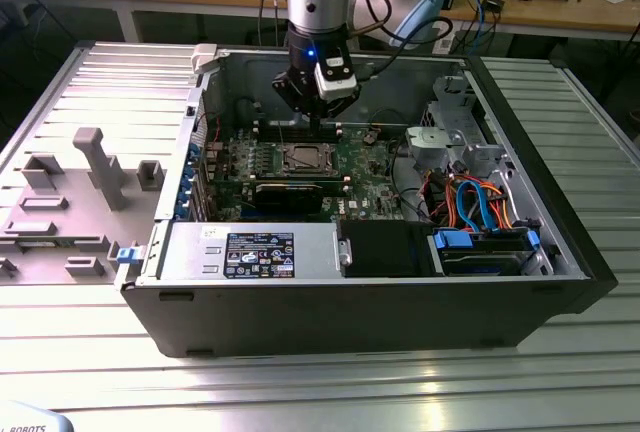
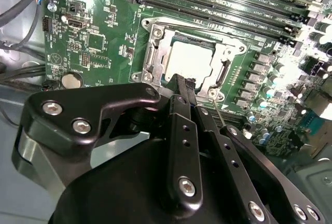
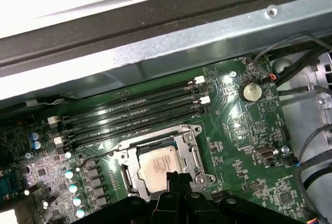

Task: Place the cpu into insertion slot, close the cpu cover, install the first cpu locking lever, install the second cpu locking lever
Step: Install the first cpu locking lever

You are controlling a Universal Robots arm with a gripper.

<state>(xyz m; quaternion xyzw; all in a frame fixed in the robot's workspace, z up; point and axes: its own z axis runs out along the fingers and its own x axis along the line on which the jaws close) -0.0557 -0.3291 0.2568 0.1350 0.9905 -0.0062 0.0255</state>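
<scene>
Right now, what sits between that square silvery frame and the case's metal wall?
In the first wrist view, long dark memory slots lie between the cpu cover and the case wall.

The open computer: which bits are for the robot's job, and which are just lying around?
For the job: cpu in the insertion slot; cpu cover around it; gripper beside them.
Just lying about: memory slots; round battery; orange and blue cables.

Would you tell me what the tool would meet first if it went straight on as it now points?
The tool would probably meet the cpu cover at its rim, beside the cpu; depth is unclear.
</scene>
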